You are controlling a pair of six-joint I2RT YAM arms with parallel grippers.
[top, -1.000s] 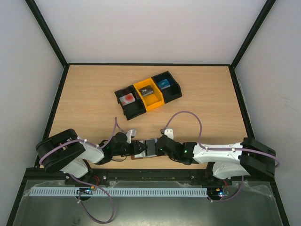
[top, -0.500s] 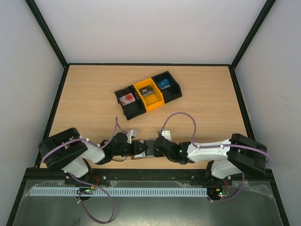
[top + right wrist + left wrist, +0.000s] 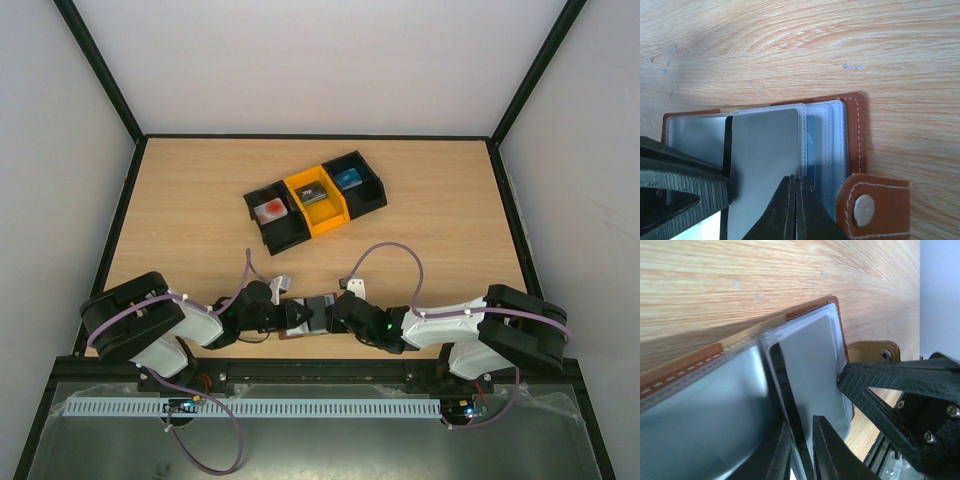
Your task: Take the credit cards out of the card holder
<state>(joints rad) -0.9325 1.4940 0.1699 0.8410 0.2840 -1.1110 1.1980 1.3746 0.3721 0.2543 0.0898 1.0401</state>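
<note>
The left gripper (image 3: 801, 432) is closing its narrowed jaws on the dark edge of the grey card (image 3: 765, 160), which is lying in a clear sleeve of the open card holder (image 3: 856, 130) at the near edge of the table (image 3: 200, 200). The right gripper (image 3: 796, 192), fingers pressed together on nothing, is bearing down on the holder's far page. By my reckoning it is taking hold of the first card, and next it needs a flat, steady pull leftward while the holder is pinned.

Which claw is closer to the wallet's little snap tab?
Right. The right gripper, shut, rests on the sleeves just beside the strap tab; the left gripper straddles one farther toward the card holder's middle.
</note>
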